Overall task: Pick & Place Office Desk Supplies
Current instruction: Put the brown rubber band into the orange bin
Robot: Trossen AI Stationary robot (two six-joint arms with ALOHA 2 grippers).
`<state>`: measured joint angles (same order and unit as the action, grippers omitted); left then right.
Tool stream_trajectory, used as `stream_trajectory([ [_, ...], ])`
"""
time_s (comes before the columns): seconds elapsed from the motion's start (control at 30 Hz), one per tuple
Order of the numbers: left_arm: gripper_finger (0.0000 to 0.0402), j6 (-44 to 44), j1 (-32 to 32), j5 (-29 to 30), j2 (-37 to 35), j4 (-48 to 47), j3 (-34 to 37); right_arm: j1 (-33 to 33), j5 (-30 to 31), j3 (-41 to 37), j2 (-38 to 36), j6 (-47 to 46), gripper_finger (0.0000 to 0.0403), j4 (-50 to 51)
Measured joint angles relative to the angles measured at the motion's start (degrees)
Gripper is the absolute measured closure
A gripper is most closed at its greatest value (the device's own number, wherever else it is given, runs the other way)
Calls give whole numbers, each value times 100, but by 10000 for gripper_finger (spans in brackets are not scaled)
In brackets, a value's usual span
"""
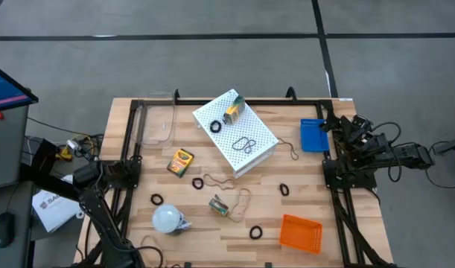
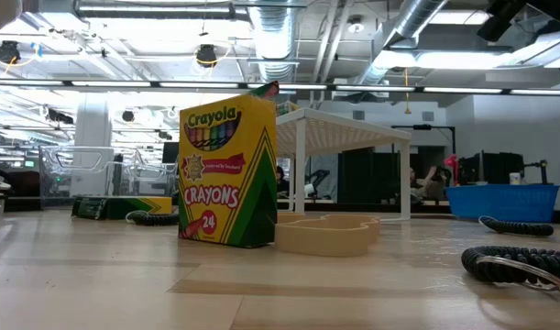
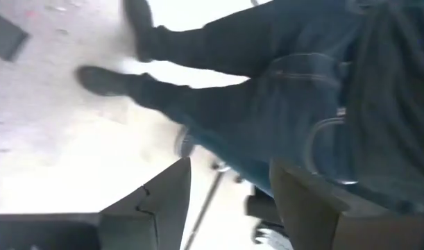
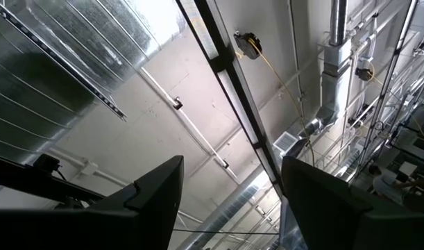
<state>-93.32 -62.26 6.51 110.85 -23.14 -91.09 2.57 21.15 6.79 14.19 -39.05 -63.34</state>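
Note:
The white perforated box [image 1: 234, 132] stands mid-table. On its top lie a yellow-and-green crayon box [image 1: 234, 112], a black ring [image 1: 215, 127] and dark grey rubber bands [image 1: 244, 144]. Two more crayon boxes [image 1: 180, 162] [image 1: 219, 205] rest on the wood, with black rings [image 1: 156, 199] [image 1: 284, 190] and a rubber band [image 1: 242, 202] scattered around. My left gripper [image 3: 231, 165] is open and holds nothing. It looks past the table at the floor, and its arm [image 1: 97, 205] stands at the near left corner. My right gripper [image 4: 232, 163] is open, points up at the ceiling, and its arm [image 1: 361, 145] is folded at the right edge.
A white bulb-like object [image 1: 167, 219] lies near the left front. A blue tray [image 1: 313, 135] sits at the right edge, an orange tray [image 1: 300, 232] at the near right, and a clear container [image 1: 156, 123] at the far left. A person's legs in jeans [image 3: 281, 90] show beyond the table.

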Motion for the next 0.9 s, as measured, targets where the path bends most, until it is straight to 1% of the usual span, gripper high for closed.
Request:
stream_trajectory([
  [0.1, 225, 180, -27, -180, 0, -306, 0, 0, 0, 0, -1, 0, 163, -17],
  [0.17, 228, 186, -72, -69, 0, -365, 0, 2, 0, 0, -1, 0, 163, -17],
  [0.3, 223, 181, -172, 286, 54, -52, 0, 2, -9, 0, -1, 19, 163, -38],
  [0.43, 210, 184, -295, 303, 320, 389, 0, 2, -11, 0, -1, 51, 163, -36],
  [0.57, 198, 433, -354, 246, 444, 360, 0, 4, -20, 0, -1, 92, 163, -31],
  [0.63, 194, 796, -369, 248, 450, 186, 0, 4, -28, 0, -1, 92, 163, -17],
  [0.73, 189, 1349, -376, 261, 450, -406, 0, 4, -150, 0, 1, 94, 163, 1],
  [0.8, 185, 1555, -385, 265, 450, -827, 2, 9, -191, 0, -1, 95, 163, 11],
  [0.9, 176, 1690, -376, 329, 402, -1214, 2, 74, -295, 0, -1, 109, 163, 67],
])
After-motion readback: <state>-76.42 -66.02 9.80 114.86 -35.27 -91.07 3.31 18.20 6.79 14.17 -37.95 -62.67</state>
